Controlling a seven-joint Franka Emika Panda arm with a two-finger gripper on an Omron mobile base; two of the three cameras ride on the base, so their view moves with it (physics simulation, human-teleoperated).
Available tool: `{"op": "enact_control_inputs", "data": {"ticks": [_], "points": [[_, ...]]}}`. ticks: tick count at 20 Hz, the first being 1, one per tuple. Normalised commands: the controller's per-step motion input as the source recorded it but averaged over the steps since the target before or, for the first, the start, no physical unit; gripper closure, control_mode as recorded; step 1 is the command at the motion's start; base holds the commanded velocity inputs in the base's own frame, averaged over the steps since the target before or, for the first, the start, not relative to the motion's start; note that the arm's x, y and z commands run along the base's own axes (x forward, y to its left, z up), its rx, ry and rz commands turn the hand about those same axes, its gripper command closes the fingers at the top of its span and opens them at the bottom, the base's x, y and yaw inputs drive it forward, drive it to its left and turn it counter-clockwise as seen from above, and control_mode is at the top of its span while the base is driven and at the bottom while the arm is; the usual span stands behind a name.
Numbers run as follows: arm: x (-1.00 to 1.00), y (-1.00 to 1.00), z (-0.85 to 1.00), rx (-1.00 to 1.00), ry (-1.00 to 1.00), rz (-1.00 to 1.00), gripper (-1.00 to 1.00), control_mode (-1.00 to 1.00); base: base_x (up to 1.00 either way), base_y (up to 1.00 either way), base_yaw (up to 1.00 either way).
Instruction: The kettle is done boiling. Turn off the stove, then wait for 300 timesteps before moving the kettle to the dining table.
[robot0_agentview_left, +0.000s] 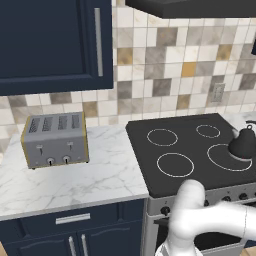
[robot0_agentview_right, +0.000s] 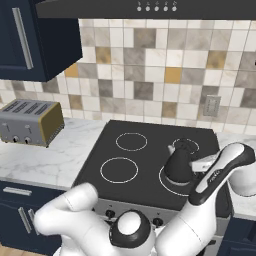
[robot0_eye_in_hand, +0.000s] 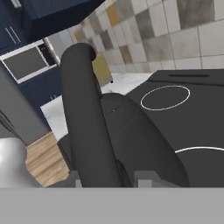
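From my remote station I see the kettle (robot0_agentview_right: 178, 167) held just above the near right burner ring of the stove (robot0_agentview_right: 145, 172), its dark rounded body upright and its spout toward the far side. In the left base view the same kettle (robot0_agentview_left: 245, 144) sits at the right edge of the picture, just above the near right ring of the cooktop (robot0_agentview_left: 185, 155). The arm's white forearm reaches in from the right to the kettle, and the gripper (robot0_agentview_right: 196, 165) sits right at the kettle's right side. In the hand view the thin arched handle (robot0_eye_in_hand: 83, 118) runs up the middle of the picture from between the finger tips, with the kettle's dark body (robot0_eye_in_hand: 135, 140) just behind it. The pincer (robot0_eye_in_hand: 105, 179) is part open, and I read it as clamped on that handle; the contact itself is hidden at the bottom of the view. The kettle's base is lifted a little off the glass as far as I can tell. A grey four-slot toaster (robot0_agentview_left: 55, 141) stands on the marble counter (robot0_agentview_left: 95, 180) well left of the stove. Dark knobs (robot0_agentview_right: 157, 221) line the steel oven front; their setting I cannot tell.
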Motion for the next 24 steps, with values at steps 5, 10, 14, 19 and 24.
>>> {"op": "enact_control_inputs", "data": {"ticks": [5,10,14,19,24], "points": [[-0.19,0.41,0.26,0.0,0.0,-0.08,1.0,-1.0,0.0,0.0,0.0],[-0.12,0.39,0.29,0.0,0.0,-0.09,1.0,-1.0,0.0,0.0,0.0],[-0.07,0.38,0.33,0.0,0.01,-0.09,1.0,-1.0,0.0,0.0,0.0],[-0.09,0.41,0.28,0.0,0.01,-0.09,1.0,-1.0,0.0,0.0,0.0],[-0.04,0.4,0.18,-0.02,0.02,-0.08,1.0,-1.0,0.0,0.0,0.0]]}}
